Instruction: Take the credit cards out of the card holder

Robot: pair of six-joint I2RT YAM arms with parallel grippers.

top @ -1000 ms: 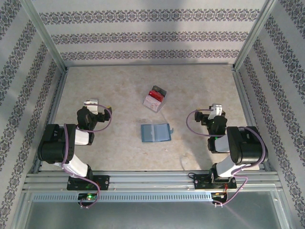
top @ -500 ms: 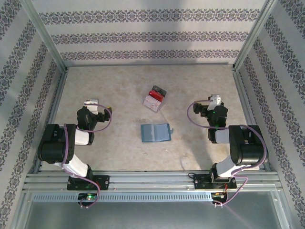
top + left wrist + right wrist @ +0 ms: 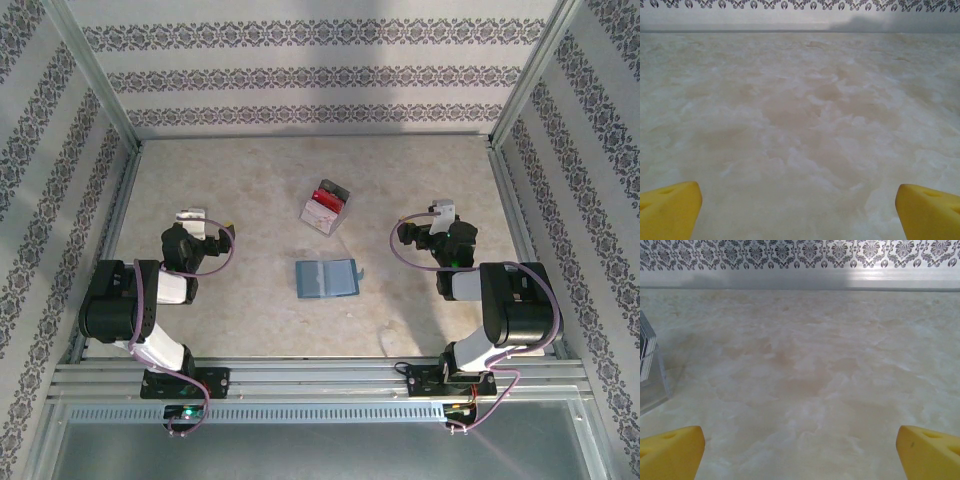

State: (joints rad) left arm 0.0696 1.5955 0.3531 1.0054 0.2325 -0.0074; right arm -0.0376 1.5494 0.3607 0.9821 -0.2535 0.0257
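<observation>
The card holder (image 3: 327, 277) lies flat on the middle of the table, a small teal-blue wallet with a little tab at its right edge. I cannot make out any credit cards in it from this height. My left gripper (image 3: 195, 218) rests well to the holder's left. Its yellow fingertips (image 3: 670, 207) are wide apart, so the left gripper (image 3: 800, 210) is open over bare table. My right gripper (image 3: 432, 215) hangs to the holder's right and a little farther back. In its wrist view the right gripper (image 3: 800, 452) is open with nothing between its fingers.
A clear plastic box (image 3: 325, 207) with red and dark contents stands just beyond the holder; its corner shows at the left of the right wrist view (image 3: 647, 375). Patterned walls (image 3: 320, 75) and metal rails close in the marbled table (image 3: 250, 180).
My right gripper has moved away from its base toward the far side and swung left toward the table's middle. The left arm and the card holder have not moved.
</observation>
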